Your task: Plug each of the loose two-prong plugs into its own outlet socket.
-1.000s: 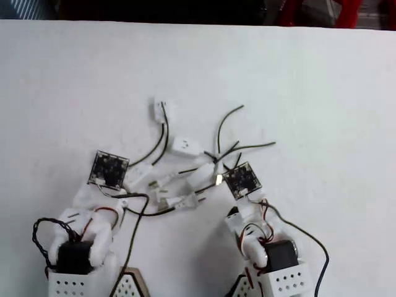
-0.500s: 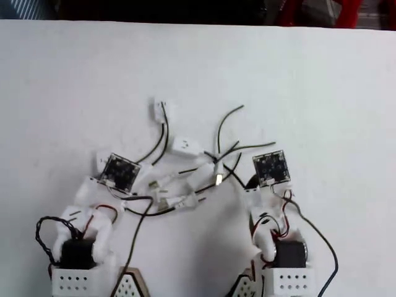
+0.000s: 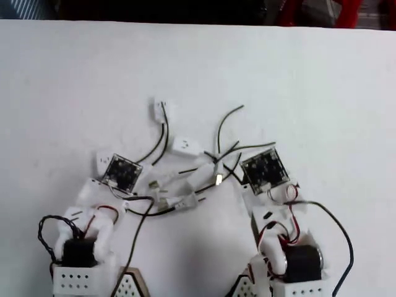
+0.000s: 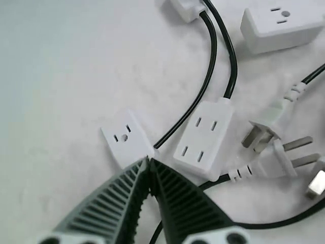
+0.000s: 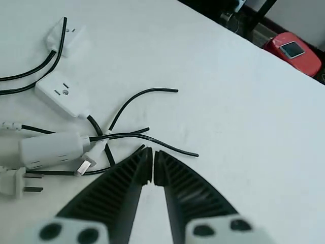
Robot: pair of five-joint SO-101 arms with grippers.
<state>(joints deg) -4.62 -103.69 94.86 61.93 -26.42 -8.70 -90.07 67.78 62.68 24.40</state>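
Observation:
Several white outlet sockets and plugs on black cords lie tangled mid-table. My left gripper [image 4: 149, 161] is shut and empty, its tips right at a small white socket [image 4: 126, 138]. Beside it lies a double socket block [image 4: 203, 138], with two loose two-prong plugs [image 4: 264, 134] [image 4: 299, 160] further along and another socket [image 4: 282, 23] beyond. My right gripper [image 5: 149, 152] is shut and empty above bare table, close to loose black wire ends [image 5: 142, 94]. To its left are a socket [image 5: 63, 94], a white block [image 5: 51, 148] and a plug [image 5: 12, 184]. From above, the cluster centres around the plugs [image 3: 185, 199].
A far socket [image 3: 162, 110] lies at the cluster's back edge. The white table [image 3: 322, 93] stretches wide to the right and back. A red object [image 5: 292, 51] sits off the table's far side. Both arm bases stand at the near edge.
The right arm swung to the right, away from the plugs, then edged back a little. The left arm shifted slightly right toward the double socket block. Both grippers stayed shut.

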